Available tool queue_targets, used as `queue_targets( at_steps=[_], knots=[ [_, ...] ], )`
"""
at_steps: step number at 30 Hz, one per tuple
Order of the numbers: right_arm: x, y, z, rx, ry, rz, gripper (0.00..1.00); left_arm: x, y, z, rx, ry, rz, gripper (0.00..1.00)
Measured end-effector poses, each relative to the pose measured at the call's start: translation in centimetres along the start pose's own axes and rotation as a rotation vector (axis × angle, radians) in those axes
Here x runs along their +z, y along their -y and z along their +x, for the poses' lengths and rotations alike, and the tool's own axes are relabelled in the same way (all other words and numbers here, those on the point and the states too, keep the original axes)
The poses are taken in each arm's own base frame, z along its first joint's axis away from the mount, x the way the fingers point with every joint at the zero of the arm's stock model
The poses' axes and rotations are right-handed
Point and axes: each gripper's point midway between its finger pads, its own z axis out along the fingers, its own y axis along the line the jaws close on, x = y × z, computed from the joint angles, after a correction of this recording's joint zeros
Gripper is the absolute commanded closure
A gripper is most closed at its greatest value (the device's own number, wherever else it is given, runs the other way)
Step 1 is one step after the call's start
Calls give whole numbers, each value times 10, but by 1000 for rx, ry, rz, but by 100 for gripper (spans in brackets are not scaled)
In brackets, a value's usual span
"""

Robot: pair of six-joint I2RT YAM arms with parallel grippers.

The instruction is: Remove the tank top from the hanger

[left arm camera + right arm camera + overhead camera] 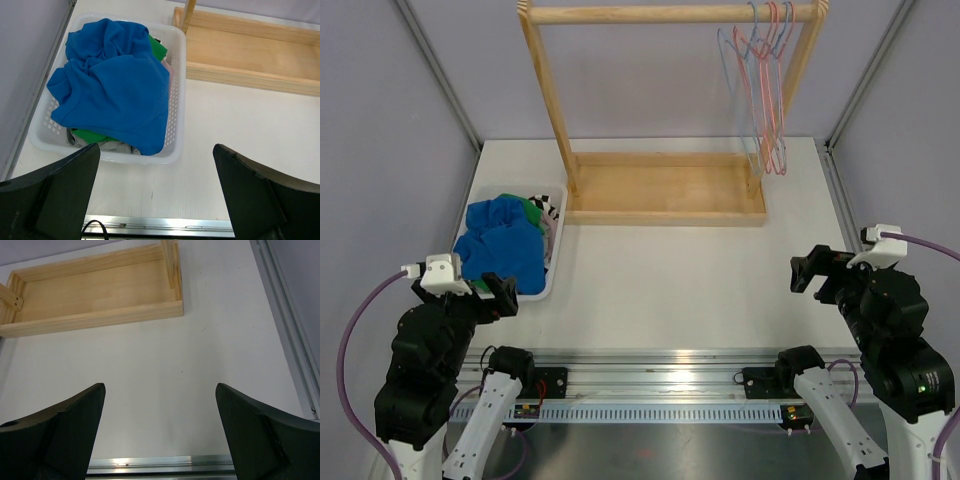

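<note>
White basket (175, 100) on table (670, 270); wooden rack (665, 190) just beside

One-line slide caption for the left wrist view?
Left gripper open, facing a white basket heaped with a blue garment; wooden rack base beyond.

Lit brightly and evenly from above. Only faint, soft shadows beside the wooden rack (665, 190). Small glare on the metal rail (660, 362) at the near bench (670, 270) edge. Slightly blurred on the dark fingers (55, 195) in wrist views.

blue garment (115, 85) hides clothes (159, 49) beneath, and tops of hangers (765, 80) are cut off.
</note>
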Motion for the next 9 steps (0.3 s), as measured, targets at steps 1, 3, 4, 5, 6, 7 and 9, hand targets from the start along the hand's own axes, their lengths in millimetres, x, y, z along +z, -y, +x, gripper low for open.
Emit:
queue_targets(
  at_steps=[1,3,4,5,6,7,9],
  knots=[
    [0,0,0,0,1,-1,1,0,0,-1,-1,4,1,1],
    [1,-2,-1,1,1,-7,1,1,1,-2,-2,9,1,1],
    [1,-2,-1,1,0,-9,1,1,1,-3,-2,9,1,1],
    [2,-3,-1,2,1,-11,1,1,1,-3,-1,8,1,1],
    [3,-4,-2,2,2,-13,0,2,1,-3,-1,7,1,1],
    [4,-4,-3,2,2,-16,0,2,1,-3,-1,6,0,1],
    [6,-5,-3,2,-4,-17,0,3,1,-3,0,3,-2,1]
  ],
)
